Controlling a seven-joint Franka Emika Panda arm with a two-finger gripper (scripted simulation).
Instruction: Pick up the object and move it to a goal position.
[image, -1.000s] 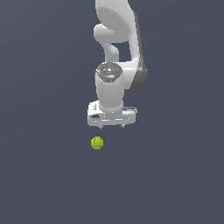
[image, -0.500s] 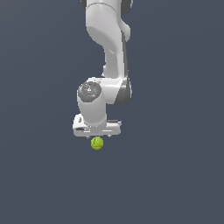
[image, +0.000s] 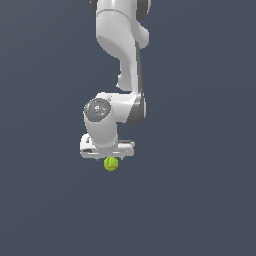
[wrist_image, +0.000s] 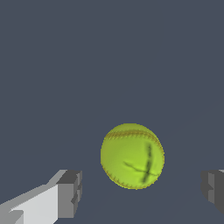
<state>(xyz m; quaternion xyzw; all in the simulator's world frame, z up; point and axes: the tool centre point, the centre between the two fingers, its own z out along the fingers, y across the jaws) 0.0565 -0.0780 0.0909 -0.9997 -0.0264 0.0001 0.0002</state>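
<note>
Ball (wrist_image: 132, 155) between spread fingers (wrist_image: 70, 194) — untouched, hand (image: 108, 155) above

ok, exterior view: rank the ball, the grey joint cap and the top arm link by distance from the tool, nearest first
1. Yellow-green ball: right under the open tool.
2. Grey round joint cap: above the tool, slightly toward the exterior view's left.
3. Top arm link: highest in the frame, clearly farthest.

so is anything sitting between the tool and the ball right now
Nothing visible does. In the wrist view the ball lies in the open gap between the tool's two fingers, with only bare floor around it.
</note>
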